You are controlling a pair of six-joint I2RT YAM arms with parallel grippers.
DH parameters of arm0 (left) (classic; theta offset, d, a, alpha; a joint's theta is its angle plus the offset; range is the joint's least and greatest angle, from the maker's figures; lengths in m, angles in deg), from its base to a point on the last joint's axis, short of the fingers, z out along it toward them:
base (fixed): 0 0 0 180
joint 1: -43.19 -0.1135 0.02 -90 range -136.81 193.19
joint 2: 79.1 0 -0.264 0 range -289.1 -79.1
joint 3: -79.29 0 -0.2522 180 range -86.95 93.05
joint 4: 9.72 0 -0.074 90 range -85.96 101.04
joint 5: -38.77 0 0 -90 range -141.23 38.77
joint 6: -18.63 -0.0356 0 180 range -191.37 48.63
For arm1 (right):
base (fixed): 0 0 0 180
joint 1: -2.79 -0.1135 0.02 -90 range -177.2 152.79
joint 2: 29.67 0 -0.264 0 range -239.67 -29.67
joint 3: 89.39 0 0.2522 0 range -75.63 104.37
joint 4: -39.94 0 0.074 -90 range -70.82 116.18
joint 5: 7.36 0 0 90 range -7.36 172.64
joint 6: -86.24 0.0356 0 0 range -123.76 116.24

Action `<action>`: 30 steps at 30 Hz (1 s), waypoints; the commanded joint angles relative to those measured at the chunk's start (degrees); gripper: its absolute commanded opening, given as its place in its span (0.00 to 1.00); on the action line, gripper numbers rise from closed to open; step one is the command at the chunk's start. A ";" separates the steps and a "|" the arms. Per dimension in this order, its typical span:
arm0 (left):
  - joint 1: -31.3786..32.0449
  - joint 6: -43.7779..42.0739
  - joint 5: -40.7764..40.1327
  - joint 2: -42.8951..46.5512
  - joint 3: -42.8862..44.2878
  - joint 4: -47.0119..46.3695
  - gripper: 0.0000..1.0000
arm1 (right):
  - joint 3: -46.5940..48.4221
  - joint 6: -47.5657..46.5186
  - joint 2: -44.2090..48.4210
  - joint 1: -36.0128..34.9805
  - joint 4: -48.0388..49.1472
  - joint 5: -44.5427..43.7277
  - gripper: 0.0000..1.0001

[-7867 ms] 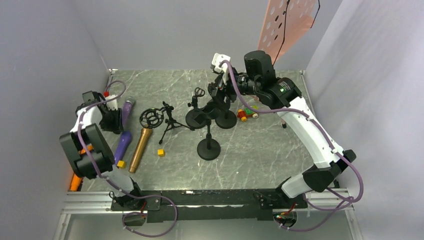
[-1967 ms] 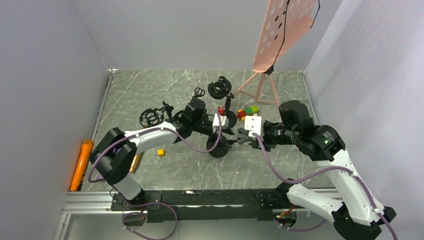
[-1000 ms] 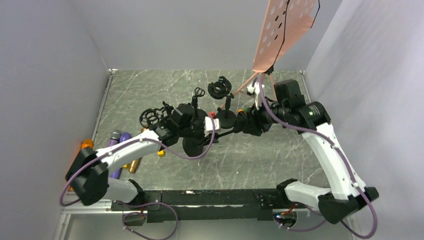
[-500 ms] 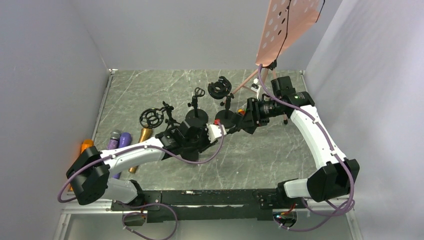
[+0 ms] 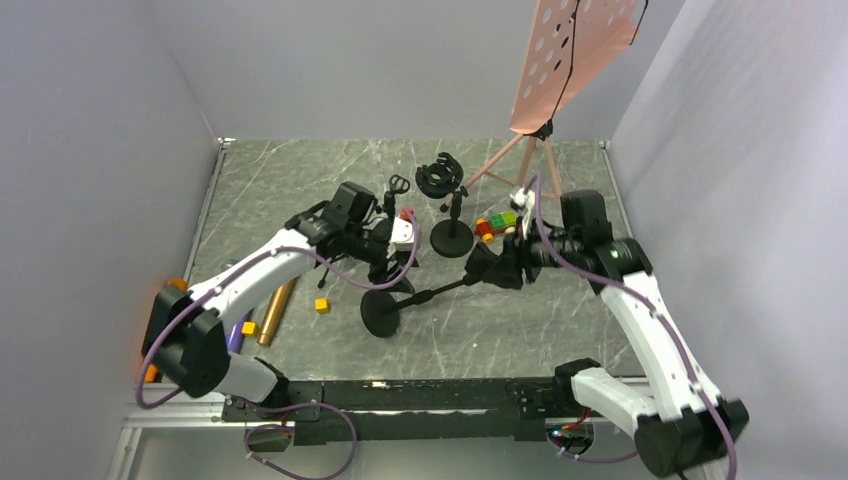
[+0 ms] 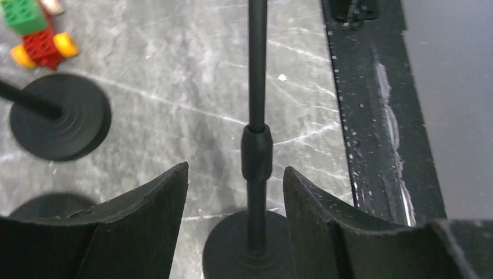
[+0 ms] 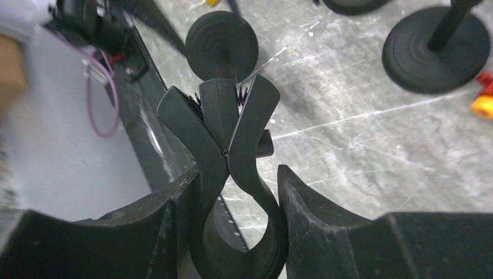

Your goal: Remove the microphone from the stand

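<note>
1. jaws of the left gripper (image 6: 234, 171) stand apart; the stand's pole (image 6: 256, 151) runs between the fingers (image 6: 145, 203) and touches neither.
2. jaws of the right gripper (image 7: 238, 171) are clamped on the spring clip (image 7: 224, 116) at the top of the stand (image 5: 425, 296), centre right of the top view.
3. the clip's ring looks empty in the right wrist view; i can see no microphone in it. a gold microphone (image 5: 272, 315) lies on the table (image 5: 520, 330) at lower left of the top view, partly under the left arm and well apart from the stand.
4. judgement: the microphone seems already off, so the step in hand is setting the stand upright. bring the base (image 5: 380, 313) down flat first, with the left fingers loosely guiding the pole. free the clip only once the stand bears its own weight.
5. the stand's long axis runs tilted from the base at lower centre up and right to the clip, which points toward the right arm. the gold microphone's long axis runs lower left to upper right, near vertical in the frame; i cannot tell which end is its head.
</note>
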 commanded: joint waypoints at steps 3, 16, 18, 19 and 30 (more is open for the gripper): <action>-0.38 -16.92 15.14 -8.84 7.55 14.55 0.64 | -8.27 -22.25 12.21 -2.53 9.29 -3.73 0.00; 5.83 -13.44 13.71 -14.67 6.54 11.09 0.43 | -8.24 -21.18 11.96 -3.81 13.98 -6.38 0.00; 6.53 -12.09 9.84 -13.87 5.34 9.76 0.28 | -8.03 -20.42 11.98 -3.88 13.83 -6.93 0.00; 6.53 -11.35 7.91 -13.33 5.15 9.30 0.20 | -7.74 -19.78 12.00 -3.89 13.65 -7.42 0.00; 10.86 23.83 -40.14 2.42 -8.14 -16.36 0.00 | 0.52 22.62 -2.34 1.70 8.14 -3.05 0.00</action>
